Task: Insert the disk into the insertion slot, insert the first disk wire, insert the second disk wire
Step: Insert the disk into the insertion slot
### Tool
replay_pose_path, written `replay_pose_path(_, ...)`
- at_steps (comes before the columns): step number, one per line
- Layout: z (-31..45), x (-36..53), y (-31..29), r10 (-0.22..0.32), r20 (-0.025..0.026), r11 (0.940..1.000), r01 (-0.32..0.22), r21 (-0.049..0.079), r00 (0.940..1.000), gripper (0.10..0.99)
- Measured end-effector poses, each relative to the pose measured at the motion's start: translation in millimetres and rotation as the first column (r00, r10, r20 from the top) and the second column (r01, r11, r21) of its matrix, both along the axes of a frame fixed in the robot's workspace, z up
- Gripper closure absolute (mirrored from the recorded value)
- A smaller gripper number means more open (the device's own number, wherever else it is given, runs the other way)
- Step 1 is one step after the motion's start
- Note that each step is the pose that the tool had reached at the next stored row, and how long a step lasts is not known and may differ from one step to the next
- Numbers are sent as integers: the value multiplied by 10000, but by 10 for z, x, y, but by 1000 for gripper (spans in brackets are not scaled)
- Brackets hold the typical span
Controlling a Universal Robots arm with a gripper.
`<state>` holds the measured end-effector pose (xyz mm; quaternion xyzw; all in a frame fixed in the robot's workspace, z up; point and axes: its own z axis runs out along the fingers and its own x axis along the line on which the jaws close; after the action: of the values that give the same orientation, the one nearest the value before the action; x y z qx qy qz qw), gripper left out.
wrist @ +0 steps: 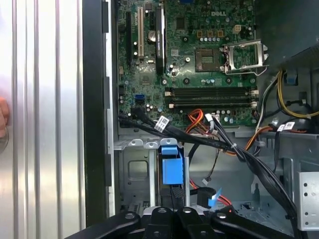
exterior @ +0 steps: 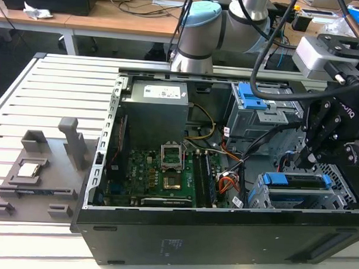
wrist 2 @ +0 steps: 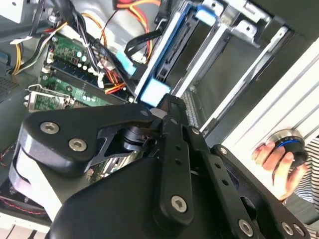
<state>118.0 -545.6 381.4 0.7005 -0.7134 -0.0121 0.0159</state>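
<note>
While disk (exterior: pixel 296 182) sits in insertion slot (exterior: pixel 261 199), gripper (exterior: pixel 303 156) hovers just above, grip unclear; second wrist view adds person's hand (wrist 2: pixel 276 162).

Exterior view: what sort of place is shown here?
Probably a robotics lab or workshop: an open computer case lies on a slatted metal table, a robot arm stands behind it, and desks with cables stand beyond.
</note>
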Motion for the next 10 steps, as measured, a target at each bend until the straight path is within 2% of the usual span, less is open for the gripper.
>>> replay_pose_path(4, -42, 130, 6, -1, -11, 10000, 1, -22, 10000, 980)
replay_pose_path(9, -160, 217, 14, 0, -21, 10000, 0, -40, 10000, 980)
replay_pose_path(10, -163, 226, 15, -1, -21, 10000, 1, -47, 10000, 980)
